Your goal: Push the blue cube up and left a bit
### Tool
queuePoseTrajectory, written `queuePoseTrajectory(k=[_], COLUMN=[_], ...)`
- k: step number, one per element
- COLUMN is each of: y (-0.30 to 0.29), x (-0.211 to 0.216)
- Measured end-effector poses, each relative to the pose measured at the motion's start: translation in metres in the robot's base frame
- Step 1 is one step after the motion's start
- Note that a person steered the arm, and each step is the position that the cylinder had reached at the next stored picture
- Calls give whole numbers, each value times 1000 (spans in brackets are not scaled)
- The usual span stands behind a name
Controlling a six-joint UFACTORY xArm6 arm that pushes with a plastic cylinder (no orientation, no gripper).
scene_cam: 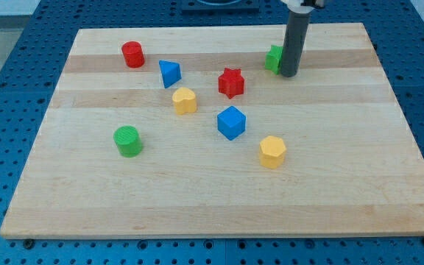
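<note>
The blue cube (231,122) sits near the middle of the wooden board (344,169). My tip (288,73) is at the view's upper right, far up and right of the blue cube. It stands right beside a green block (273,58), which the rod partly hides; it is star-shaped. A red star-shaped block (231,82) lies between my tip and the blue cube, just above the cube.
A yellow block (185,100) lies up-left of the blue cube. A blue triangular block (169,73) and a red cylinder (132,54) lie further up-left. A green cylinder (128,140) is at the left. A yellow hexagonal block (272,152) is down-right of the cube.
</note>
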State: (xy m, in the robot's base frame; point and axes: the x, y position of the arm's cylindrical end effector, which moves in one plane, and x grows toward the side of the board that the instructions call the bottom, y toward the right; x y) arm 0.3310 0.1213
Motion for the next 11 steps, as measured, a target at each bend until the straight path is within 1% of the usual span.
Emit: queuePoseTrajectory(k=[1,2,3,4,5,6,8,9,10,11], y=[15,35,35,30,24,24,-58,-70,-70,-72], x=[65,142,147,202,242,242,240,238,238,228])
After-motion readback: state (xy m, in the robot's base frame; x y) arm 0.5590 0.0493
